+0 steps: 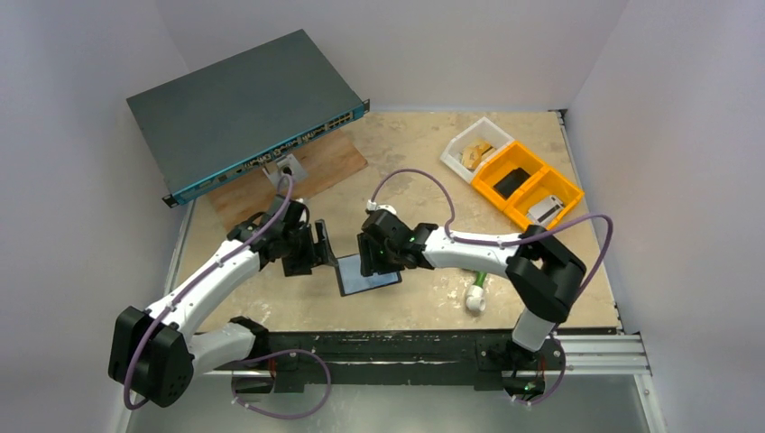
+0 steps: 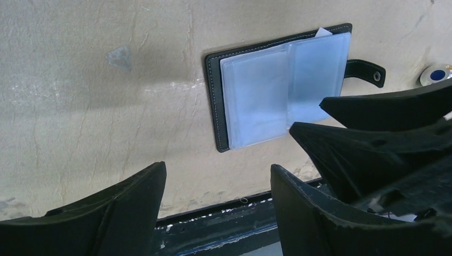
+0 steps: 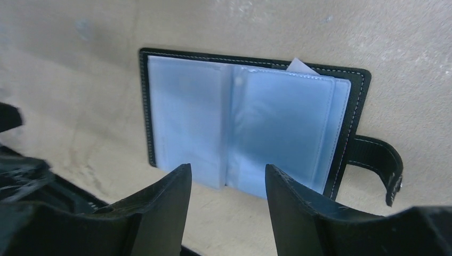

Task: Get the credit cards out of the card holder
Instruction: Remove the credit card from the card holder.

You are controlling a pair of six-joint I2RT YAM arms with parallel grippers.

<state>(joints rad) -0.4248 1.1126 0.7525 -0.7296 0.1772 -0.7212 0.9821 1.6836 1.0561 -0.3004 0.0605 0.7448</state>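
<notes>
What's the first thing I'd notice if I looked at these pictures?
The black card holder lying open in the middle of the table, its pale blue inside showing. The left claw and right claw hang open right beside it. At the far left corner sits a big grey network switch.

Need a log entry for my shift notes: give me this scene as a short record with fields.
card holder: lying open, flat on the table, strap unsnapped
credit cards: none visible in the pale blue sleeves
left gripper: jaws open, empty, beside the holder and apart from it
right gripper: jaws open, empty, over the holder, contact unclear
other items: network switch, orange bins
</notes>
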